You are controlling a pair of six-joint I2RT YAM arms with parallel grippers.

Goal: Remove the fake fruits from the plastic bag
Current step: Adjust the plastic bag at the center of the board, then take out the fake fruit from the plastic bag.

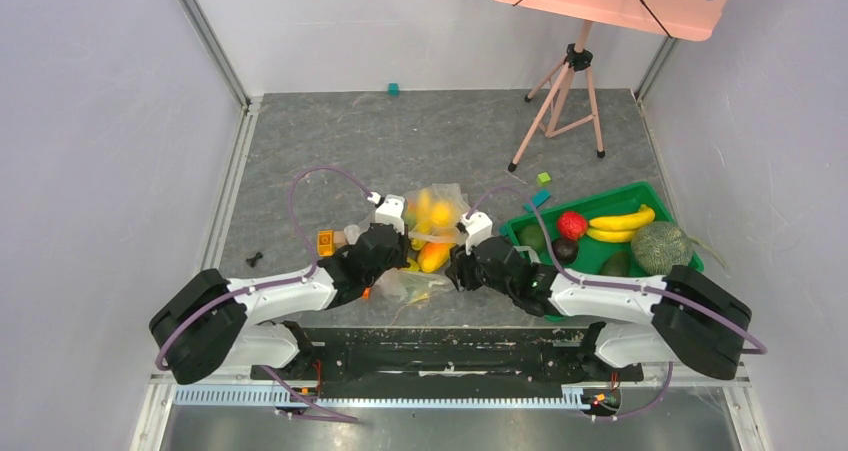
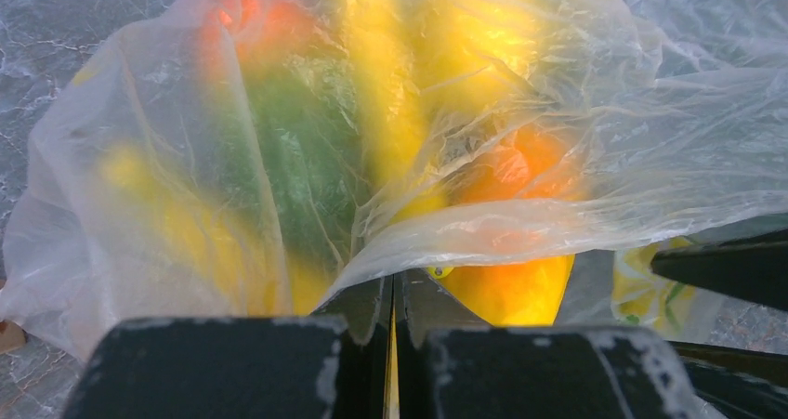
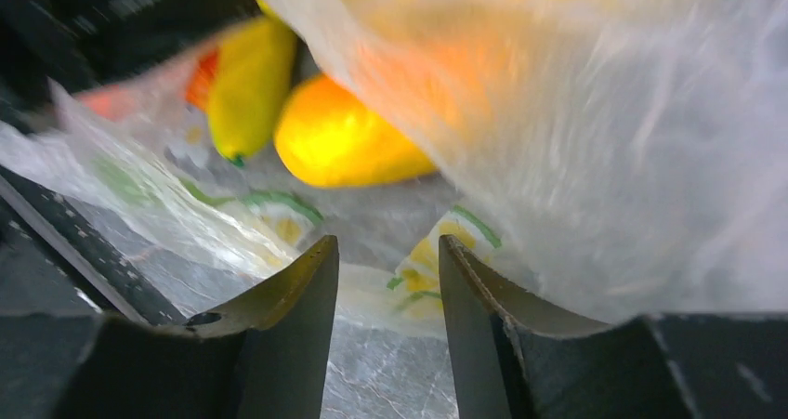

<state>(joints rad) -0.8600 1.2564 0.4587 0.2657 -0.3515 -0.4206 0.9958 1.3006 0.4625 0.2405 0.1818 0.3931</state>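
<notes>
The plastic bag (image 1: 436, 219) lies crumpled in the middle of the table between my two arms, with yellow, orange and green fake fruits showing through it (image 2: 279, 112). My left gripper (image 2: 398, 284) is shut, and the bag's film runs into its tips. An orange-yellow fruit (image 2: 511, 289) lies bare just under the bag's rim. My right gripper (image 3: 388, 252) is open at the bag's printed edge (image 3: 604, 159), with nothing between its fingers. An oval orange fruit (image 3: 348, 140) and a yellow one (image 3: 246, 80) lie just beyond it.
A green tray (image 1: 600, 197) at the right holds a banana (image 1: 622, 221), a red fruit (image 1: 572, 224), a netted melon (image 1: 660, 246) and dark pieces. A pink tripod (image 1: 565, 101) stands at the back. Small blocks (image 1: 325, 241) (image 1: 543, 178) (image 1: 393, 88) lie loose.
</notes>
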